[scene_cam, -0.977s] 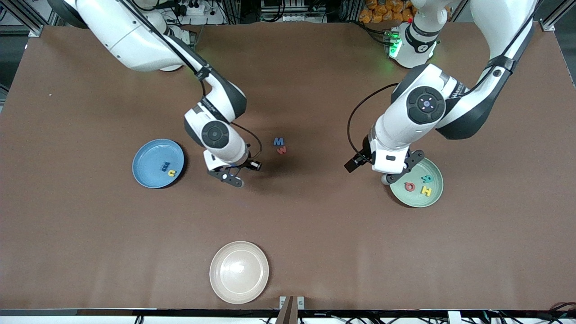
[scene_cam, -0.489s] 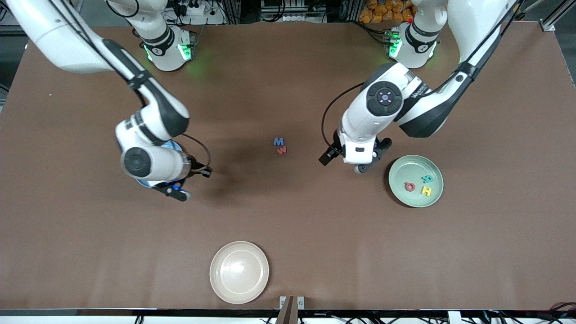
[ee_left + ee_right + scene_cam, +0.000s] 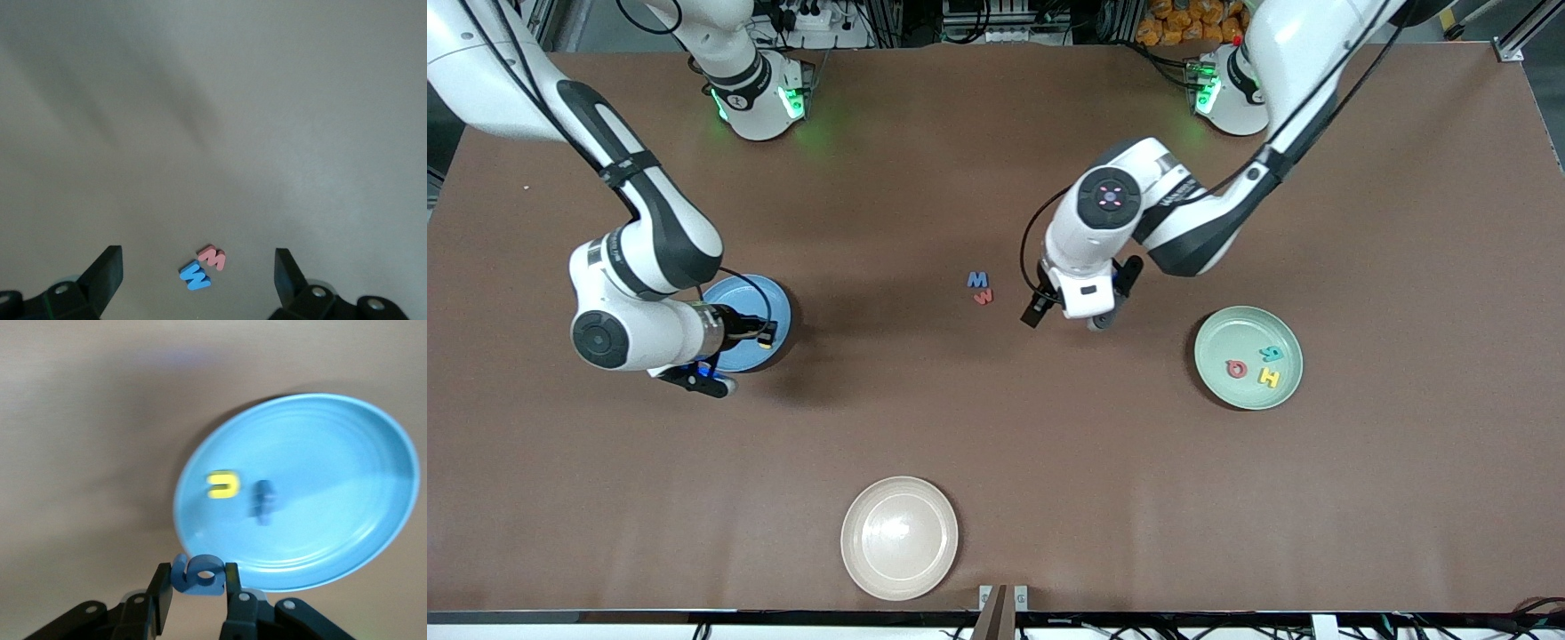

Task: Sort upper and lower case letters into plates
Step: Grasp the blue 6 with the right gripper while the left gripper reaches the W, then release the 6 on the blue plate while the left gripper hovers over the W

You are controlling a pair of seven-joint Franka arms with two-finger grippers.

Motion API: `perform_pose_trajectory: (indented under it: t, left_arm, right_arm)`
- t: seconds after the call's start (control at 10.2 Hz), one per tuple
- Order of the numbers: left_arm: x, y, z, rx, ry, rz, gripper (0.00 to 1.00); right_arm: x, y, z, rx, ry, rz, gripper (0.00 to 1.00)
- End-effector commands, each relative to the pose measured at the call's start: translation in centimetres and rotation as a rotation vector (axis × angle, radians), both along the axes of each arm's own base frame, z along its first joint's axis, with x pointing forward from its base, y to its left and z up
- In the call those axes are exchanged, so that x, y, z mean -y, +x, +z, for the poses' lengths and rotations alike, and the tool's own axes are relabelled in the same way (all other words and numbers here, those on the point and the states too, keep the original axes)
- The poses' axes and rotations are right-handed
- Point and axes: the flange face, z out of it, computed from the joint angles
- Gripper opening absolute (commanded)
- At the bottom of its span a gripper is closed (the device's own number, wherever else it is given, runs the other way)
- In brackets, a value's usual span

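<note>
My right gripper is shut on a small blue letter and hangs over the edge of the light blue plate. In that plate lie a yellow letter and a blue letter. My left gripper is open with nothing in it, over the table's middle. Just ahead of it a blue letter and a red letter lie touching on the table. The mint green plate holds a red, a teal and a yellow letter.
A cream-white glossy plate stands near the table edge closest to the front camera. The right arm's wrist covers part of the light blue plate in the front view.
The right arm has carried the blue letter from the table's middle to the light blue plate. The left arm has moved from the mint green plate toward the two letters in the middle.
</note>
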Motion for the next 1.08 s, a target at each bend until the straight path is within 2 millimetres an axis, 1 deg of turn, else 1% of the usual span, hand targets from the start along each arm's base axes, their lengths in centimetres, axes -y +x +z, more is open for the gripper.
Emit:
perform_pose_trajectory:
  t: [0.0, 0.1, 0.2, 0.29, 0.39, 0.59, 0.68, 0.78, 0.98]
  left_arm:
    - [2.7, -1.6, -2.3, 0.014, 0.01, 0.06, 1.0]
    - [3.4, -2.1, -3.2, 0.018, 0.012, 0.086, 1.0]
    - [4.4, -2.9, -4.3, 0.019, 0.018, 0.112, 1.0]
    - [5.4, -3.7, -5.7, 0.031, 0.028, 0.133, 1.0]
    - [6.3, -4.7, -7.2, 0.049, 0.045, 0.149, 1.0]
    - [7.8, -6.2, -9.9, 0.082, 0.065, 0.182, 1.0]
    - [8.3, -6.9, -10.7, 0.084, 0.066, 0.196, 1.0]
    - [8.6, -7.4, -11.3, 0.077, 0.07, 0.213, 1.0]
    - [9.6, -8.7, -11.7, 0.071, 0.07, 0.234, 1.0]
  right_arm:
    - [2.9, -1.3, -0.8, -0.013, -0.022, 0.004, 0.0]
    - [3.0, -1.3, -0.9, -0.015, -0.023, 0.005, 0.0]
    - [3.2, -1.4, -1.3, -0.025, -0.022, 0.001, 0.41]
    - [3.7, -1.4, -1.4, -0.03, -0.024, -0.01, 0.99]
    - [4.2, -1.5, -1.7, -0.035, -0.027, -0.016, 1.0]
    - [3.9, -1.4, -1.3, -0.045, -0.029, -0.012, 1.0]
    - [3.9, -1.2, -1.1, -0.043, -0.027, -0.016, 1.0]
    - [3.9, -1.2, -1.0, -0.042, -0.027, -0.02, 1.0]
    - [3.9, -1.2, -1.0, -0.042, -0.027, -0.019, 1.0]
